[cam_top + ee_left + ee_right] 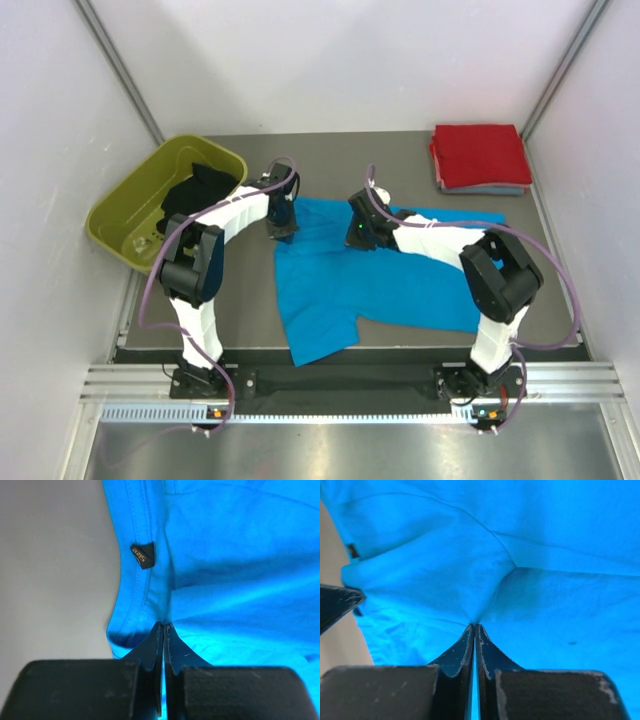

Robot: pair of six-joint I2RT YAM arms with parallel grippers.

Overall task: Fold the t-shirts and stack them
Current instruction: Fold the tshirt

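Observation:
A bright turquoise t-shirt (380,285) lies spread out on the grey table, with one sleeve pointing toward the front edge. My left gripper (283,232) is shut on the cloth at the shirt's far left edge, pinching a fold (164,625) close to a small black label (142,555). My right gripper (358,238) is shut on the cloth further right, away from the shirt's edges, and creases run out from its fingertips (475,626). A red t-shirt (480,153) lies folded on top of a grey-blue one (490,189) at the back right. A black t-shirt (200,190) sits in the tub.
An olive-green plastic tub (130,215) stands tilted at the back left, overhanging the table's left edge. White walls close in on three sides. Bare grey table (55,580) shows to the left of the turquoise shirt. The left gripper's finger (335,605) shows at the right wrist view's left edge.

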